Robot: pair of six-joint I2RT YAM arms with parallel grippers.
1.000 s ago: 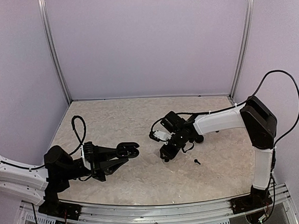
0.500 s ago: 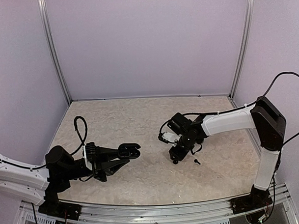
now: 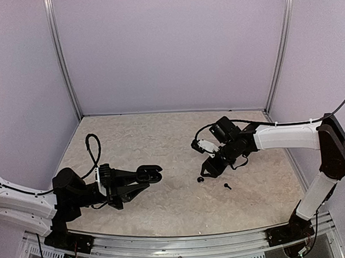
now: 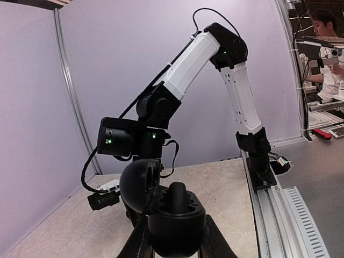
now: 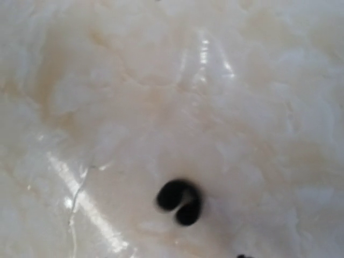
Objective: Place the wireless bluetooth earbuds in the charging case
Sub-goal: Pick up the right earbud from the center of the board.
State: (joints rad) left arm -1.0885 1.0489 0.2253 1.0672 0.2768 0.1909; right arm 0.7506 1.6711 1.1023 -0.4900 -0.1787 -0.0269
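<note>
Earbuds both lie loose on the table (image 3: 164,211). One earbud (image 3: 200,179) sits just below the tip of the right fingers (image 3: 209,168), and the other earbud (image 3: 227,186) is a little farther right and nearer the arm bases. The right wrist view shows a curled black bud (image 5: 180,201) on the pale marbled surface, and the right fingers are partly open. The left fingers (image 3: 150,174) are closed on the charging case (image 4: 176,215), well left of both buds, with its rounded lid (image 4: 141,185) apparently raised.
</note>
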